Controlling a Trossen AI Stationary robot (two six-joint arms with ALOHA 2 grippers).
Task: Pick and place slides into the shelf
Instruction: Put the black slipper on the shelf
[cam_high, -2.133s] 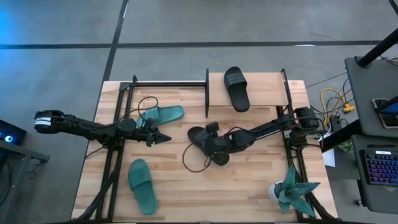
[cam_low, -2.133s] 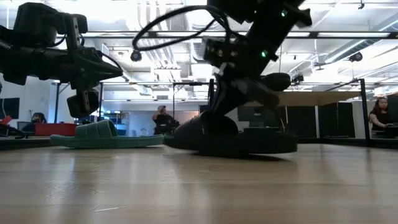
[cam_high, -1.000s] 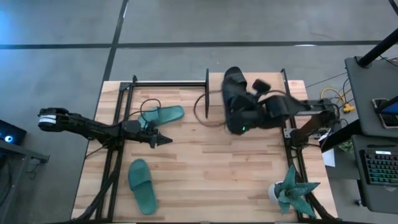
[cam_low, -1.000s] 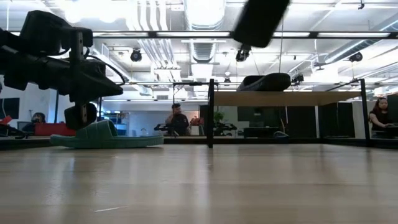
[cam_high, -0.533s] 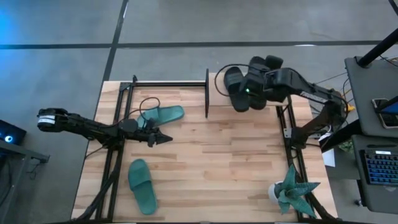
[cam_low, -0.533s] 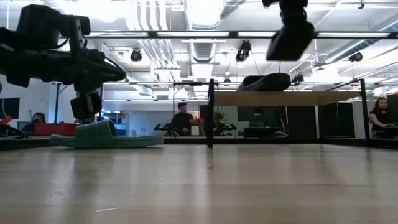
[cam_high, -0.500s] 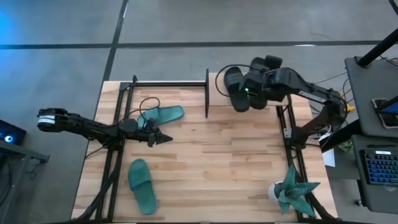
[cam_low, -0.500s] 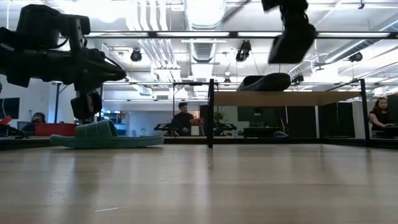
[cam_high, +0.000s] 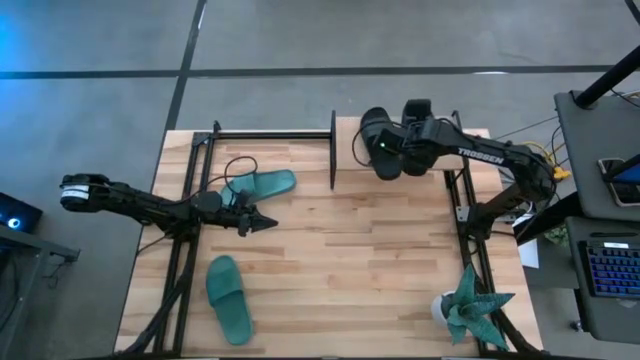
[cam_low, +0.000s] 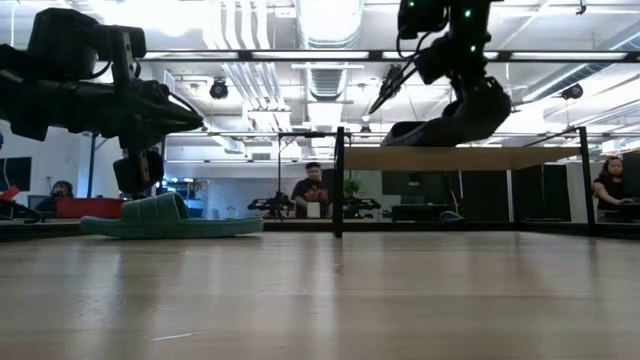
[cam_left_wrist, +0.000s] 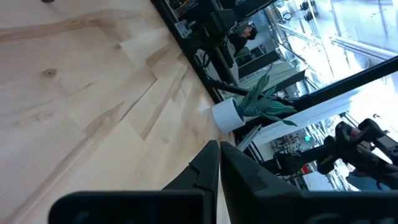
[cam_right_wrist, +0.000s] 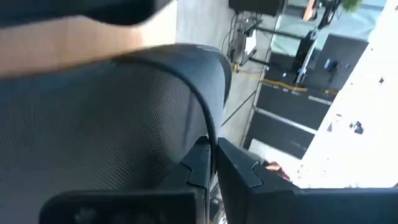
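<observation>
a black slide (cam_low: 470, 115) is held by the right gripper (cam_high: 398, 148) just above the top board of the shelf (cam_high: 440, 135), beside the other black slide (cam_high: 378, 140) already lying on that board. in the right wrist view the fingers (cam_right_wrist: 205, 163) are seen clenched on the thin edge of the ribbed black strap (cam_right_wrist: 124, 118), so the slide hangs from its strap, tilted toe-down in the low view.

from the way it dangles, the slide is judged to be light foam or rubber: soft enough for the strap to be pinched flat, stiff enough in the sole to keep its shape. it is not thought fragile. the matte, textured surface should give fair friction, though a grip on a thin strap edge lets the sole swing and twist, so it may land askew or overlap its neighbour on the shelf if let go while tilted. the strap's edge near its middle is taken as the best hold, since the sole is too wide for the jaws.

the two teal slides remain on the table well to the left of the shelf: one teal slide (cam_high: 260, 184) lies just beside the shelf's left post side, the other teal slide (cam_high: 229, 297) much nearer the table's front edge. the left gripper (cam_high: 262, 224) waits between them, fingers pressed together on nothing, above the wood.
</observation>
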